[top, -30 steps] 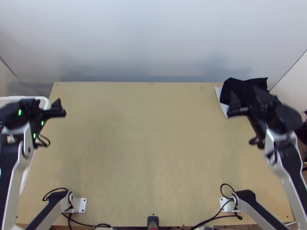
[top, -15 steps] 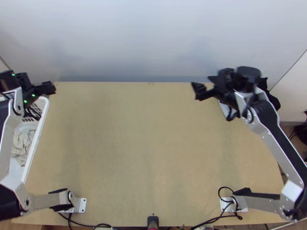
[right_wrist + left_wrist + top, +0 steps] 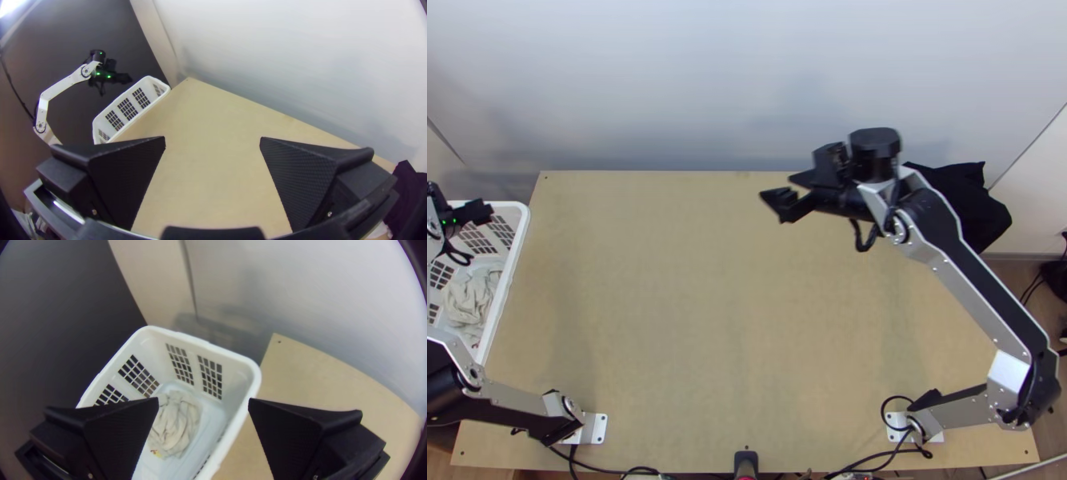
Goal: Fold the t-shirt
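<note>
A pale, bunched cloth [image 3: 472,298] lies in the white basket at the table's left; I cannot tell whether it is a t-shirt. Over the basket's far part is my left gripper [image 3: 485,212]. In the left wrist view the same cloth [image 3: 174,424] rests on the basket floor, beyond my left gripper [image 3: 203,402], which stands open with nothing between its fingers. My right gripper [image 3: 779,190] is above the table's far part, right of the middle. In the right wrist view my right gripper [image 3: 212,140] is open and holds nothing.
The white basket [image 3: 505,280] stands along the table's left edge. Black cloth [image 3: 971,200] is heaped at the far right corner, partly behind the right arm. A pale wall rises behind the wooden table [image 3: 691,320].
My right gripper has moved left from the black cloth toward the table's middle. My left gripper has drawn back to the left, and more of the basket and its cloth shows.
</note>
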Controlling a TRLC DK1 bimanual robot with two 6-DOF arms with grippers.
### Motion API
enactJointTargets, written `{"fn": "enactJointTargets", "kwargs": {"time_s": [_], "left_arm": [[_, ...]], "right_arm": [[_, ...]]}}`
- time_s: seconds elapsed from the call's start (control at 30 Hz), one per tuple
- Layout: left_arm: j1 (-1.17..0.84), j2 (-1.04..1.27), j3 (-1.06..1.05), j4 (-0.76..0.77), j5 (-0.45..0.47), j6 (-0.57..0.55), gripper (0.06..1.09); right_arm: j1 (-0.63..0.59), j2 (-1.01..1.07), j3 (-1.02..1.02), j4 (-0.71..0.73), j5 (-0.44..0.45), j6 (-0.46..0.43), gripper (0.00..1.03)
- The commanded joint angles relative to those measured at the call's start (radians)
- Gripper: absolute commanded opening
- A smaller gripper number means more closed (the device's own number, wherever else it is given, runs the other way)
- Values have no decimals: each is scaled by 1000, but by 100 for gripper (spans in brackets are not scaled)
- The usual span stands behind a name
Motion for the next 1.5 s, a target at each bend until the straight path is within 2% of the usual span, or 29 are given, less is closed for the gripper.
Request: {"fn": "enactJointTargets", "kwargs": {"time_s": [0.0, 0.13, 0.33, 0.7, 0.97, 1.47], "left_arm": [[124, 108, -42, 47, -51, 52, 104], [186, 196, -49, 50, -51, 52, 104], [267, 332, 4, 75, -42, 55, 104], [342, 631, 191, 98, -36, 59, 104], [342, 832, 269, 220, -36, 39, 104], [307, 1150, 640, 208, -34, -10, 104]], "right_arm": [[99, 42, 84, -54, -20, 7, 99], [133, 62, 156, -139, -51, -5, 99], [161, 65, 179, -182, -51, -10, 99], [155, 71, 154, -190, -51, -14, 99], [155, 74, 119, -192, -51, -14, 99], [158, 87, 90, -192, -49, -16, 99]]}}
